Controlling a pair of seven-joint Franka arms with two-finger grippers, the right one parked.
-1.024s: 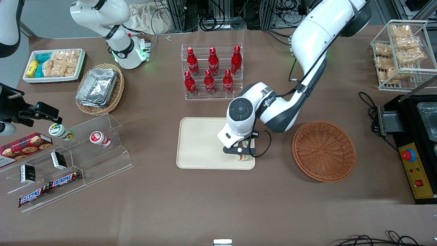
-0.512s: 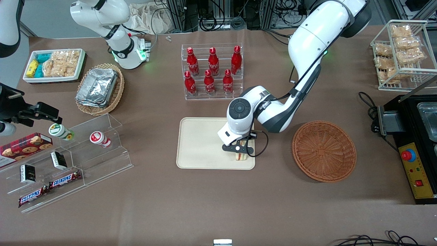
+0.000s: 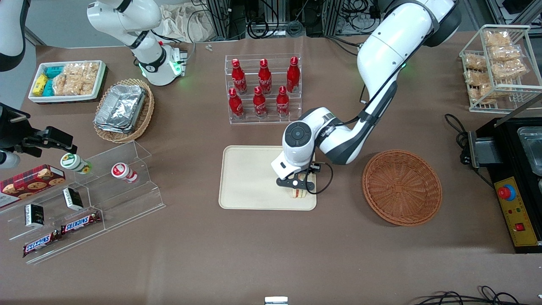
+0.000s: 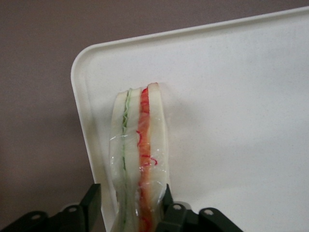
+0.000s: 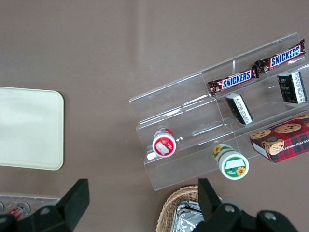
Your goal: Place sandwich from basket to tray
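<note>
Sandwich stands on edge in the tray corner nearest the basket, layers running lengthwise toward that corner; gripper fingers apart, straddling it.

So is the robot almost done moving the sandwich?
Nearly. The basket is empty, so the pick-up and carry look done. The sandwich stands on its edge on the tray, in the corner nearest the basket. The hand is just above it with its fingers open on either side. What's left is lifting the hand away without knocking the sandwich.
</note>
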